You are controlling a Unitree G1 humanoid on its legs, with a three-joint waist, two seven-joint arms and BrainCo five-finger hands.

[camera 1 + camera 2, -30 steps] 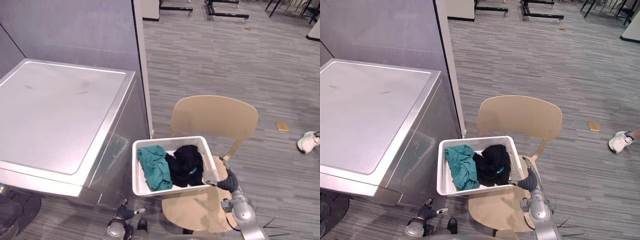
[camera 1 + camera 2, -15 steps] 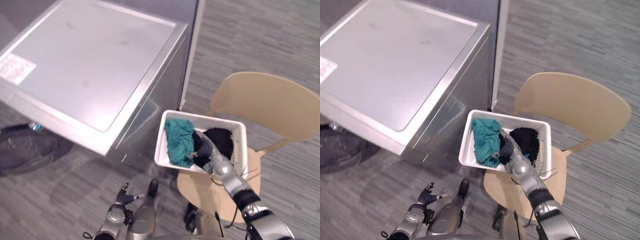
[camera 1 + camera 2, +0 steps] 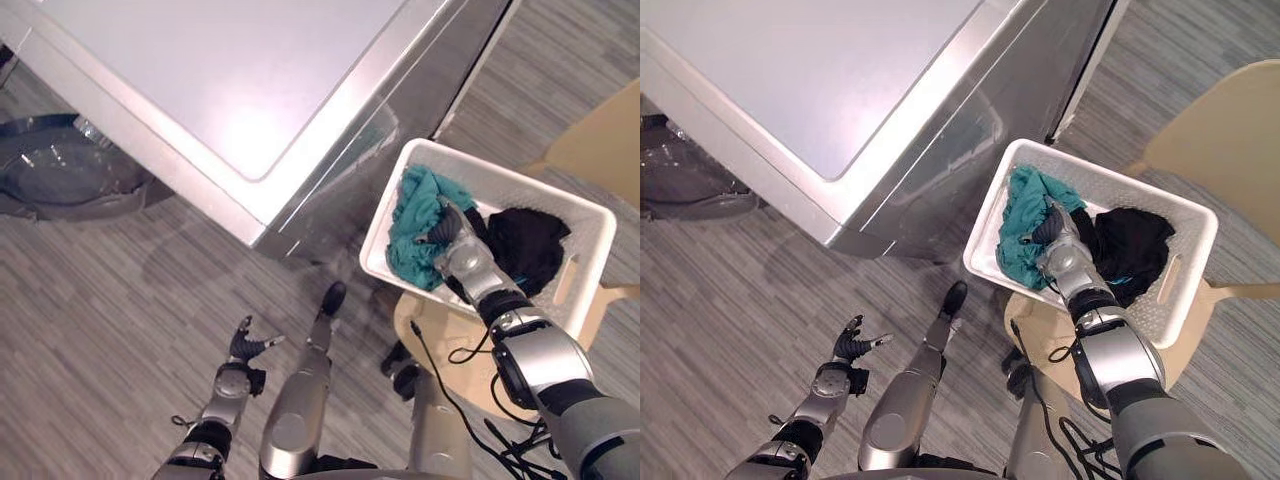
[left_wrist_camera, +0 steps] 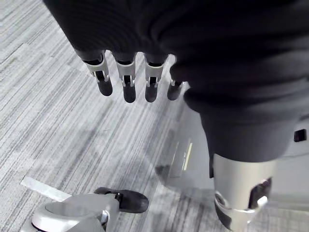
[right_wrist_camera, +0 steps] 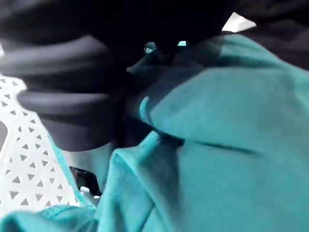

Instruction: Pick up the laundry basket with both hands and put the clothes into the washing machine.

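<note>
Our right hand (image 3: 1060,245) down in the white basket (image 3: 1155,315) on the chair (image 3: 1230,130), its fingers lost in teal cloth (image 3: 1020,225), perhaps gripping, we cannot tell, black cloth (image 3: 1135,245) just beside them, left hand (image 3: 848,347) with fingers (image 4: 128,84) straight, apart, over floor (image 4: 58,121)

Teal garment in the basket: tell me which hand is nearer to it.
Right. The right hand is on the teal garment inside the basket; the left hand hangs low over the floor, well away.

In the white basket (image 3: 1120,184) on the tan chair (image 3: 1225,130), the right robot hand (image 3: 1060,248) rests on teal cloth (image 3: 1018,225), with black cloth (image 3: 1132,245) just beside it.
</note>
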